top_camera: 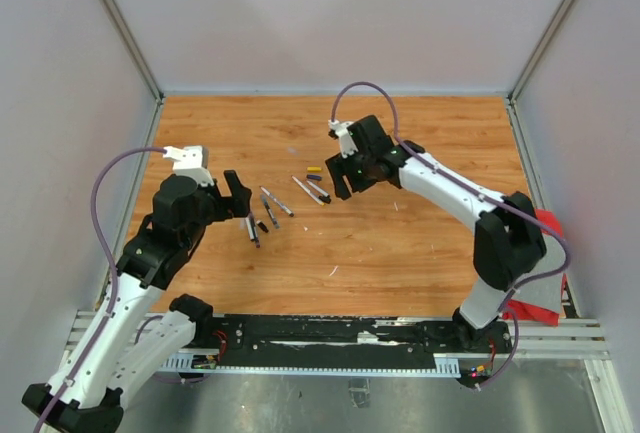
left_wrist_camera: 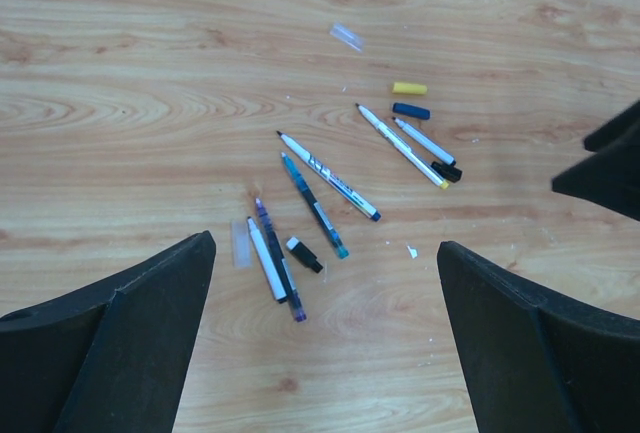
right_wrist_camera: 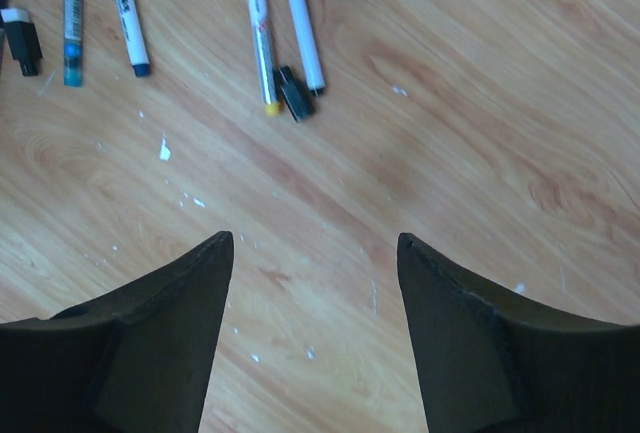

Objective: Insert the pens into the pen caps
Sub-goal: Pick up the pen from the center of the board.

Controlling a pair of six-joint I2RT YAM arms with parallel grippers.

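Several pens lie loose on the wooden table (top_camera: 400,243). In the left wrist view a white pen (left_wrist_camera: 265,258) and a purple pen (left_wrist_camera: 282,271) lie side by side, with a black cap (left_wrist_camera: 305,254) beside them. A teal pen (left_wrist_camera: 313,203) and a blue-tipped white pen (left_wrist_camera: 328,175) lie farther out. Two more white pens (left_wrist_camera: 400,145) lie beyond, with a black cap (left_wrist_camera: 447,170) at their near ends. A yellow cap (left_wrist_camera: 409,88) and a dark blue cap (left_wrist_camera: 411,111) lie beyond them. My left gripper (left_wrist_camera: 325,243) is open and empty above the near pens. My right gripper (right_wrist_camera: 315,237) is open and empty, short of the two pens (right_wrist_camera: 260,33) and the black cap (right_wrist_camera: 294,93).
A clear cap (left_wrist_camera: 347,37) lies far out and another clear piece (left_wrist_camera: 241,248) lies beside the white pen. White flecks (right_wrist_camera: 165,149) dot the wood. Grey walls (top_camera: 320,13) enclose the table on three sides. A red object (top_camera: 548,253) sits behind the right arm.
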